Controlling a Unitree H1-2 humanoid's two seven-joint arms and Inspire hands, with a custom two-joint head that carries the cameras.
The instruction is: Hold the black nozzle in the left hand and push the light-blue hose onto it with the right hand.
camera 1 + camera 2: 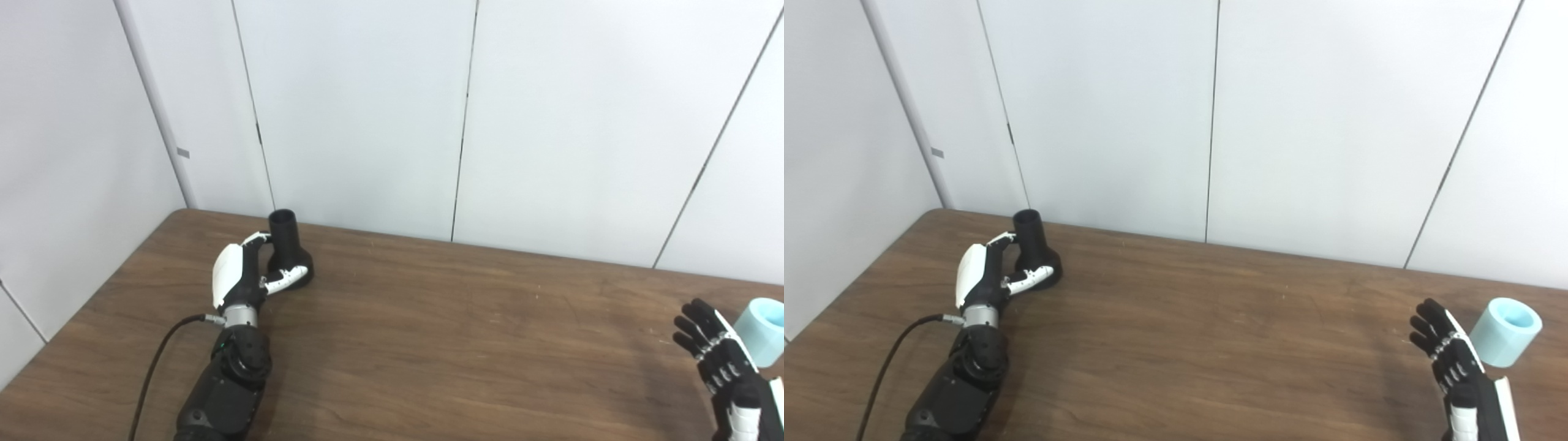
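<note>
The black nozzle (pixel 288 248) stands upright on the wooden table (pixel 429 318) at the back left, narrow neck up. My left hand (pixel 245 272) wraps around it, fingers against the neck and the thumb (pixel 286 279) across the wide base. The nozzle still rests on the table. The light-blue hose piece (pixel 1505 331), a short open cylinder, stands at the right edge. My right hand (pixel 1448 358) is open, fingers spread and upright, just left of the hose and not touching it.
White wall panels (pixel 367 110) rise right behind the table's back edge, close to the nozzle. A black cable (pixel 156 361) runs from my left wrist toward the front edge. The table's left edge lies near my left arm.
</note>
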